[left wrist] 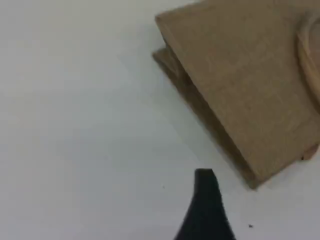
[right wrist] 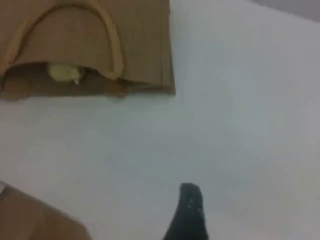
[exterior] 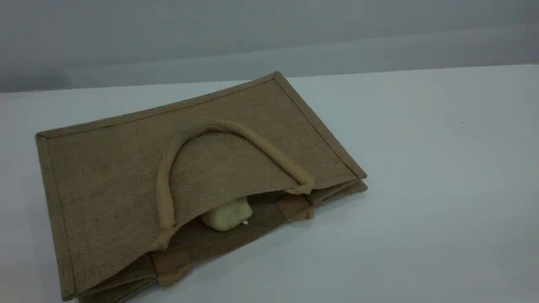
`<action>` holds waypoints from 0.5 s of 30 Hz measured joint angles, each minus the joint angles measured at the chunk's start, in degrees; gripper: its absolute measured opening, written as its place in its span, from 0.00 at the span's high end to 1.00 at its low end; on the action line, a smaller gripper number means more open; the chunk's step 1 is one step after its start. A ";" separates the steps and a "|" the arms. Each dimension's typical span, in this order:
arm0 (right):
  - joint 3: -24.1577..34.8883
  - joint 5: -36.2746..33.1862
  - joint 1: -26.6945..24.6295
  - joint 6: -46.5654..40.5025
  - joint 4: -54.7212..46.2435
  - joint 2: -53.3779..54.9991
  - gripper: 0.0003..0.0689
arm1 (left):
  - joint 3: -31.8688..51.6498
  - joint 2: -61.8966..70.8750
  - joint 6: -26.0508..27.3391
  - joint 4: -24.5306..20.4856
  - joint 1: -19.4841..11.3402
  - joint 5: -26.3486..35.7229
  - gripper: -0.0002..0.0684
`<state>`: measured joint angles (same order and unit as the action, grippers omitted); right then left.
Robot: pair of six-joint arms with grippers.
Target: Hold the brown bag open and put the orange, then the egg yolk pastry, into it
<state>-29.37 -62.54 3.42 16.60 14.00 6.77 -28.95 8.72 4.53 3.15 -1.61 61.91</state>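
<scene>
table [exterior: 442, 189]: white, grey wall behind
left gripper [left wrist: 205, 200]: near brown bag's corner, fingers spread wide, nothing held
brown bag [exterior: 126, 168]: lying flat, mouth slightly agape
egg yolk pastry [exterior: 227, 215]: just inside brown bag's mouth
right gripper [right wrist: 189, 210]: apart from brown bag's mouth, spread wide, nothing held

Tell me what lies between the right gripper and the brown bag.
Only bare table: in the right wrist view, nothing sits between the right gripper and the brown bag.
</scene>
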 joint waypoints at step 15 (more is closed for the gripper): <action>-0.05 -0.07 -0.67 0.00 -0.03 -6.86 0.23 | 0.00 -6.25 0.04 -0.06 0.05 0.00 0.28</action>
<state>-29.42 -62.62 2.76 16.60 13.97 -0.09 -28.95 2.47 4.56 3.09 -1.56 61.91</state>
